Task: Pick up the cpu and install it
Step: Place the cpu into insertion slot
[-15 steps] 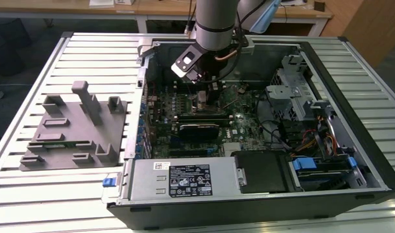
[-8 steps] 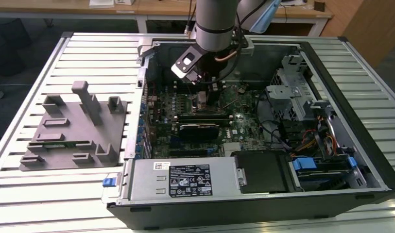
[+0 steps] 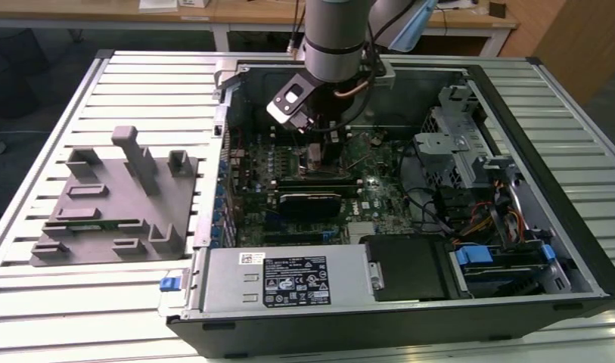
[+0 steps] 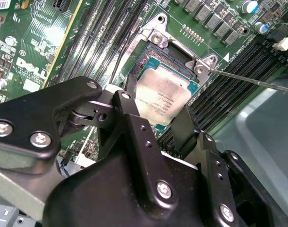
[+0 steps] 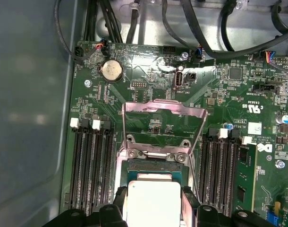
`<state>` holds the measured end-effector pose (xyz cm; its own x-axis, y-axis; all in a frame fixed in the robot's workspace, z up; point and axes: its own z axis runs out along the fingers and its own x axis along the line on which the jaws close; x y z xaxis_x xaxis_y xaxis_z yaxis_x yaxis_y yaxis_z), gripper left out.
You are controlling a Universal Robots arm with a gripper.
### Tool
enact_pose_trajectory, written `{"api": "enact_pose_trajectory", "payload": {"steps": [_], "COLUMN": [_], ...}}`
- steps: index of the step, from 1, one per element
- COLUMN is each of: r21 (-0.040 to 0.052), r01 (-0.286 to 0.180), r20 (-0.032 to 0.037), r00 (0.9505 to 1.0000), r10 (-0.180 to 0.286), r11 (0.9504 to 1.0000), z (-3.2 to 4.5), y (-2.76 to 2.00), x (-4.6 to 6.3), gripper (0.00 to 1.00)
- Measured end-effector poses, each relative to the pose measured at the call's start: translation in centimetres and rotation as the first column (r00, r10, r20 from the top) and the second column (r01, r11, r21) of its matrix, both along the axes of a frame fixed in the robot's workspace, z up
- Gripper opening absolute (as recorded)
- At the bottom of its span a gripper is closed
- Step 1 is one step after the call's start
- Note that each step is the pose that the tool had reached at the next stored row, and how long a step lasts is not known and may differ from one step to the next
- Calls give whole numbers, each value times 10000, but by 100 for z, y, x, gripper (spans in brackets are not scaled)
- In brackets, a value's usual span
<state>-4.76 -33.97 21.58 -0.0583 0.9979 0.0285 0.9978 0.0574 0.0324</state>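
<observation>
The cpu (image 4: 165,92) is a small square chip with a pale silvery top, also seen in the first wrist view (image 5: 152,201). It sits between my two black fingers (image 4: 131,106), which press against its opposite edges directly over the motherboard's open socket (image 4: 179,49). My gripper (image 4: 158,113) is shut on it. I cannot tell whether the chip rests in the socket or hovers just above it. The socket's metal load plate (image 5: 163,116) stands tilted open beyond it. In the exterior view my gripper (image 3: 315,144) reaches down into the open computer case (image 3: 549,227).
Memory slots (image 5: 89,165) flank the socket on both sides, and a thin retention lever (image 4: 257,83) sticks out beside it. A grey slotted plastic block (image 3: 116,204) lies on the table at the exterior view's left. The power supply (image 3: 287,276) and drive cage (image 3: 458,144) crowd the case.
</observation>
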Motion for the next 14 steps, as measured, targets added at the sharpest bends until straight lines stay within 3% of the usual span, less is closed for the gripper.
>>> {"api": "enact_pose_trajectory", "payload": {"steps": [14], "r21": [-1], "r01": [128], "r20": [0], "r00": [9999], "r10": [-128], "r11": [9999], "z": [-103], "y": [0], "x": [0], "gripper": [54]}}
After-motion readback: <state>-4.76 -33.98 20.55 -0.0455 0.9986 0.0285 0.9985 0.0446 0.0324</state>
